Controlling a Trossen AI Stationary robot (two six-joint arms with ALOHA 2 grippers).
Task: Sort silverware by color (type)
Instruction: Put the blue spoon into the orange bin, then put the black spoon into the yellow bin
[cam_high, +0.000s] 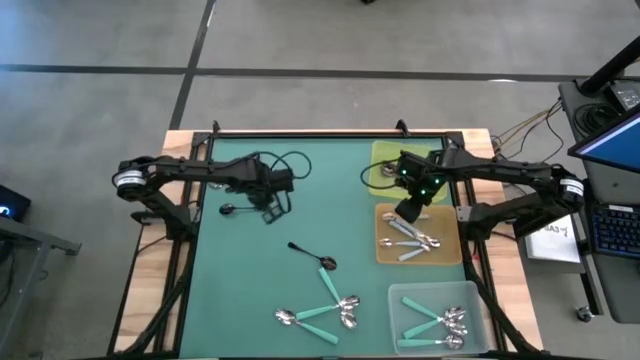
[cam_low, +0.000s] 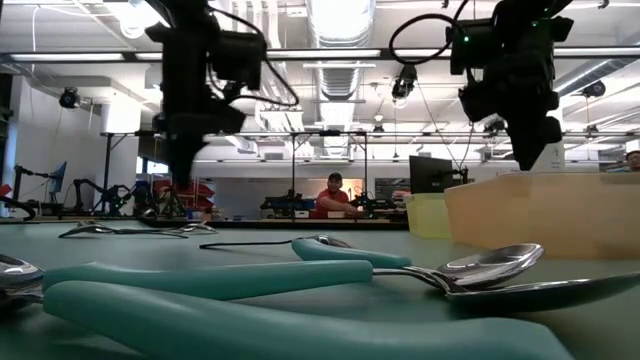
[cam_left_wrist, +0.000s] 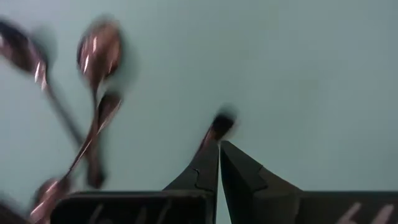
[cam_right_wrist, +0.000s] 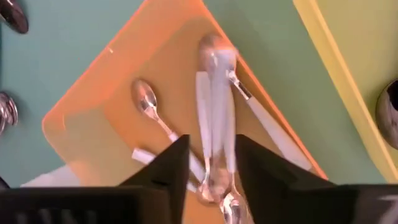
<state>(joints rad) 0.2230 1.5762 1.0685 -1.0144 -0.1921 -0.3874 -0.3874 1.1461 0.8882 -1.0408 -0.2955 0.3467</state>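
The right gripper (cam_high: 411, 211) is held above the orange tray (cam_high: 450, 252) at the right, fingers spread, over light-handled spoons (cam_right_wrist: 214, 106) lying inside. The left gripper (cam_high: 268, 208) is pressed shut at far left. Teal spoons (cam_high: 325, 310) are scattered near.

Robotics lab: ceiling strip lights (cam_low: 340, 20), monitors (cam_low: 430, 175), cabled benches.
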